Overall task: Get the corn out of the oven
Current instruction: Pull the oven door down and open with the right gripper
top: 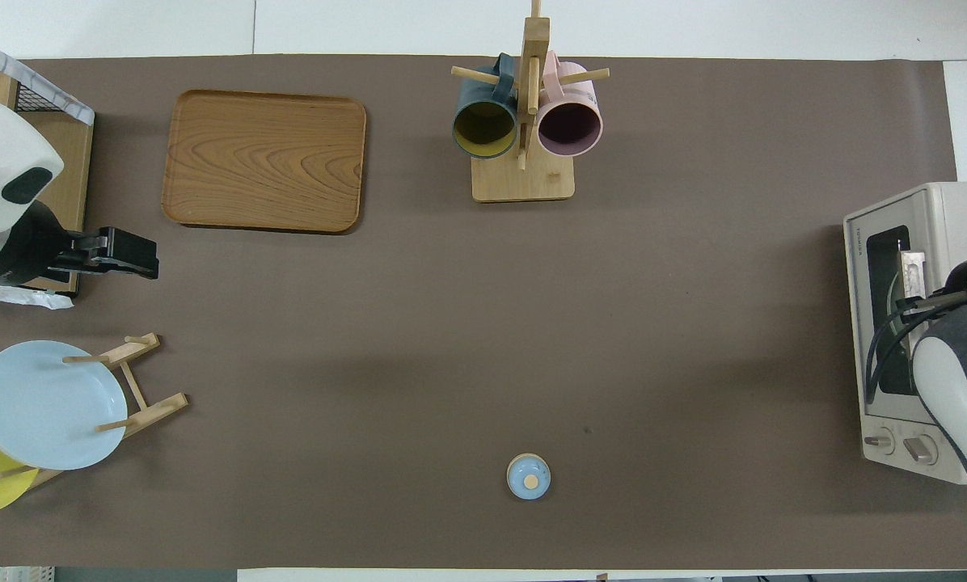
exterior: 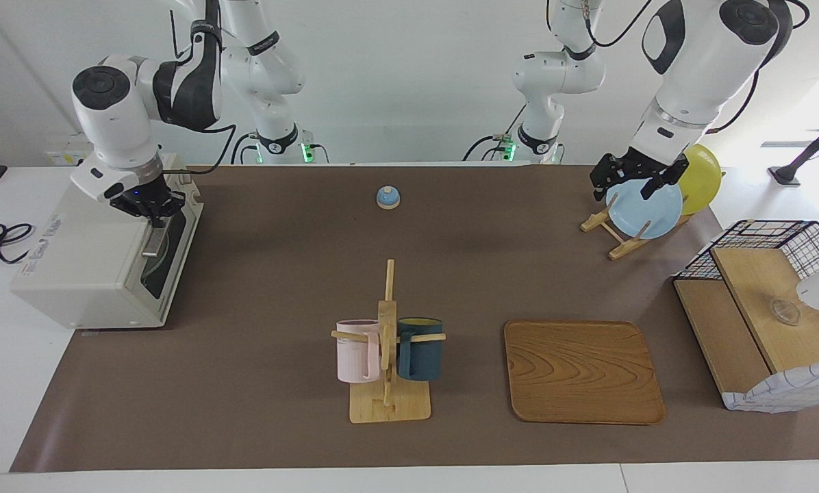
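The right hand (exterior: 150, 211) sits at the oven's (exterior: 87, 263) metal bar handle (exterior: 153, 238), its fingers closed together at the handle; whether they actually pinch it cannot be told. The oven is a boxy off-white case at the right arm's end of the worktop (exterior: 279, 274), its dark glass door shut. The corn is not visible; the glass shows nothing clear inside. In the overhead view the right arm covers part of the door. The left hand (exterior: 627, 179) waits over the worktop between the wooden tray and the plate (exterior: 646, 209) rack, fingers apart and empty.
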`<state>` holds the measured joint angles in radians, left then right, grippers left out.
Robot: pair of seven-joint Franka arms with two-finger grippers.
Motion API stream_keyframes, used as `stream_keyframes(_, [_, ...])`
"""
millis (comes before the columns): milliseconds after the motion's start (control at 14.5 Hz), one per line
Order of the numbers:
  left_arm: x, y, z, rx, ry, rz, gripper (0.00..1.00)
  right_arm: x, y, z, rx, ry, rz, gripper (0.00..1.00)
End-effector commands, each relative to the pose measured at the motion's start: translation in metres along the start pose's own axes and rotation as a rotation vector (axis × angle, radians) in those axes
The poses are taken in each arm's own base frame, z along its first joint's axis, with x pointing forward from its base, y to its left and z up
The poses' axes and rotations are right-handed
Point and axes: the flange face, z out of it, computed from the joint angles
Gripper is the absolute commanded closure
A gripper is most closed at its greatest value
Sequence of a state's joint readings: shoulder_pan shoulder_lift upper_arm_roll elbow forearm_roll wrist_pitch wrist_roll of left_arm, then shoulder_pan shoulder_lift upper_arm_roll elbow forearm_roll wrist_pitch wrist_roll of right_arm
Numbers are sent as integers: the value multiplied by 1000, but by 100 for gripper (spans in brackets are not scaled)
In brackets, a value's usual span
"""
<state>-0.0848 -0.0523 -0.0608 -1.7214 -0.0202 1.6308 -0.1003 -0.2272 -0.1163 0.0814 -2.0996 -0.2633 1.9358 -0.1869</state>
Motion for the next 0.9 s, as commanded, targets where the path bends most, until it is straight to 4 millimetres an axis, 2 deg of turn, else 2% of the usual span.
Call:
stream_keyframes(0, [-7,-3,-4,18,2,-3,0,3,-21,17,12,-18,15,100])
stream_keyframes(276, [-7,-4,-4,18,5,-4,0,10,-45,27,63,-27,41,100])
stream_keyframes(622, [-5,-3,-5,17,19,-4,0,20,-57,60,82,-11,35,100])
stream_keyframes(829, [-5,-3,-5,16,20,-4,0,31,-82,71,98,-17,45,100])
